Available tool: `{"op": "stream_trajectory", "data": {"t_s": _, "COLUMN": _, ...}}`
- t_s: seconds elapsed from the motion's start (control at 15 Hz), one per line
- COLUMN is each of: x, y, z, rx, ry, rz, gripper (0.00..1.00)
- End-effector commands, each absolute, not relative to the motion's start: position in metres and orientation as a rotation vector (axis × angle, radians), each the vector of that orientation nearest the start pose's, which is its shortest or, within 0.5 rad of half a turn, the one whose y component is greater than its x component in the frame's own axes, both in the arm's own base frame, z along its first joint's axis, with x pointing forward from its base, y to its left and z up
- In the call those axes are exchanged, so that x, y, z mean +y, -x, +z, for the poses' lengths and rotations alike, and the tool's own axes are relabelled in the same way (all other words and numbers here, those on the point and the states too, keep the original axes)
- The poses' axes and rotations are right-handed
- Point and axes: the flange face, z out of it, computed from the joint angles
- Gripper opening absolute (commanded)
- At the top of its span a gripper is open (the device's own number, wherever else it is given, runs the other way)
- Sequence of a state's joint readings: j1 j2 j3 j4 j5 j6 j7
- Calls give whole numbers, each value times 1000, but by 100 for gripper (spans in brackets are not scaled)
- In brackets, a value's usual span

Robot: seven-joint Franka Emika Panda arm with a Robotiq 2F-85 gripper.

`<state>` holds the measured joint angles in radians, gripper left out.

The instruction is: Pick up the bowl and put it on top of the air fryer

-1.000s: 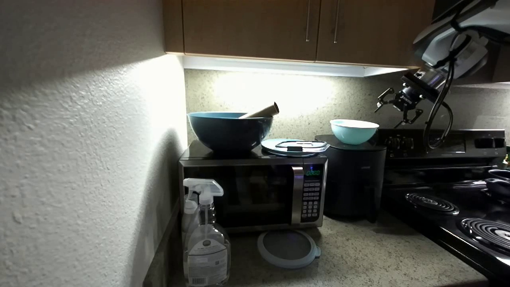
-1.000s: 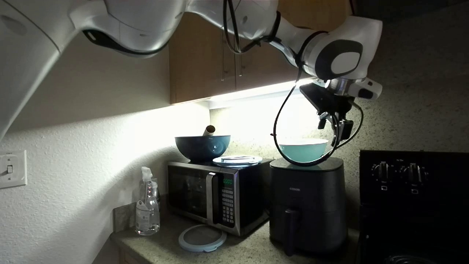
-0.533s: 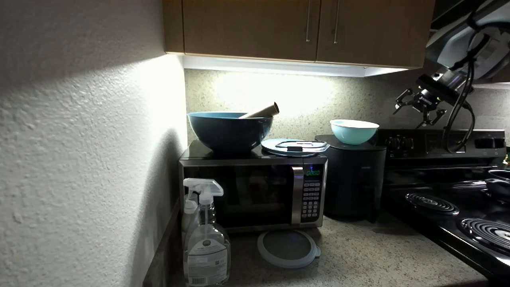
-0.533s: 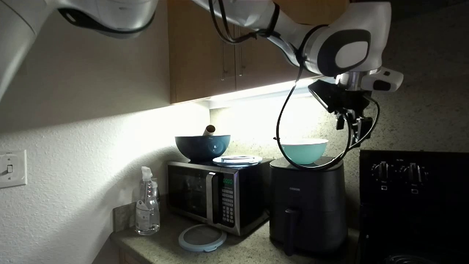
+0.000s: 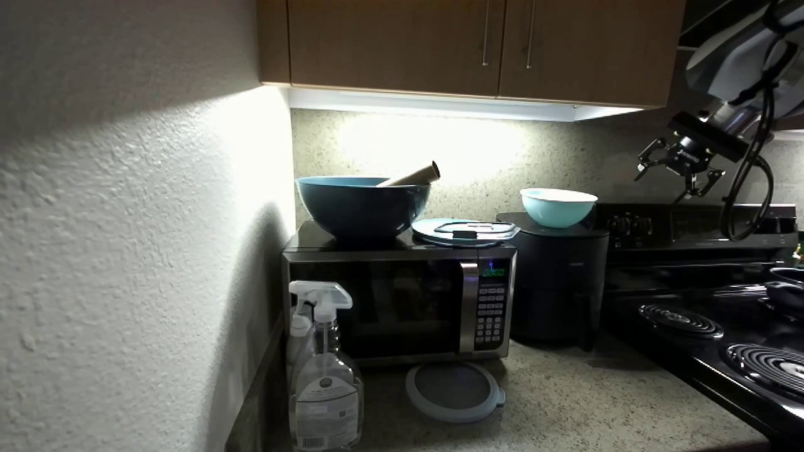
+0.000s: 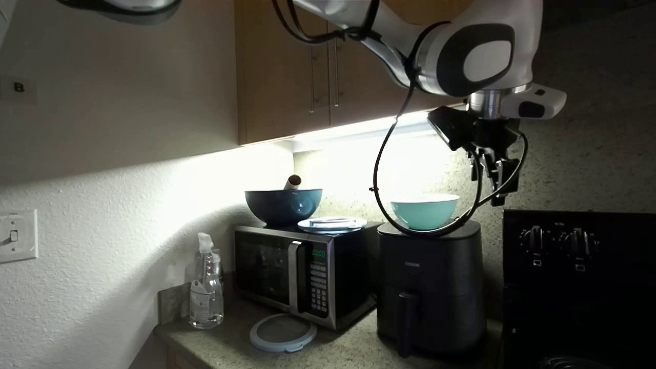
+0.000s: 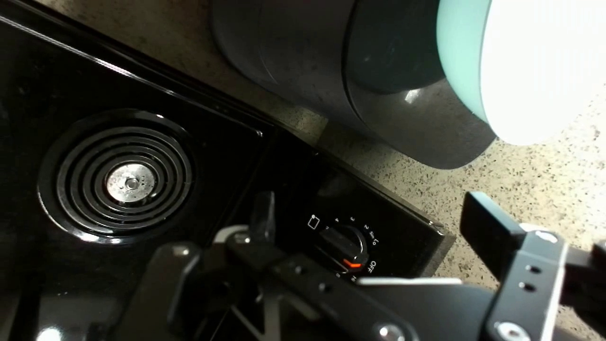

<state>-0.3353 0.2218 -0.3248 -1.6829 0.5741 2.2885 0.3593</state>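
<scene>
Exterior views: tube [image 5: 409, 176] in dk. bowl [image 5: 363, 209] (turq. bowl [image 5: 556, 210] atop fryer [image 5: 558, 282]).

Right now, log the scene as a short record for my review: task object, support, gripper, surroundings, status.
Task object: light blue bowl, upright
Support: flat top of the black air fryer
End effector: gripper open, nothing held, apart from the light blue bowl
On microwave: dark blue bowl with a tube sticking out, light blue disc
On counter: round lid, spray bottle
Wrist view: stove burner, control knob
Status: looks complete, since the light blue bowl rests on the air fryer ungripped
</scene>
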Motion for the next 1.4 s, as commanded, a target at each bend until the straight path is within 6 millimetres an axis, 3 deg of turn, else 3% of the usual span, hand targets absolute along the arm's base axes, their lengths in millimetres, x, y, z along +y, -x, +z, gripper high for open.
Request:
{"op": "stream_trajectory", "data": {"t_s": 0.0, "x": -382, "y": -541, "z": 519, "rx": 1628, "ry": 2159, "rz": -625, "gripper": 100}}
{"op": "stream_trajectory", "data": {"t_s": 0.47, "x": -370, "y": -489, "z": 485, "rx": 1678, "ry": 2214, "rz": -491, "gripper": 100}}
{"op": "stream_trajectory", "data": {"t_s": 0.87, "x": -364, "y": -432, "z": 471, "rx": 1747, "ry": 2158, "rz": -450, "gripper": 100}}
{"op": "stream_trajectory", "data": {"t_s": 0.93, "x": -366, "y": -427, "z": 472, "rx": 1738, "ry": 2155, "rz": -449, "gripper": 100}}
{"op": "stream_trajectory", "data": {"t_s": 1.0, "x": -373, "y": -446, "z": 469, "rx": 1724, "ry": 2173, "rz": -434, "gripper": 100}}
{"op": "stream_trajectory", "data": {"t_s": 1.33, "x": -373, "y": -433, "z": 473, "rx": 1758, "ry": 2129, "rz": -449, "gripper": 100}}
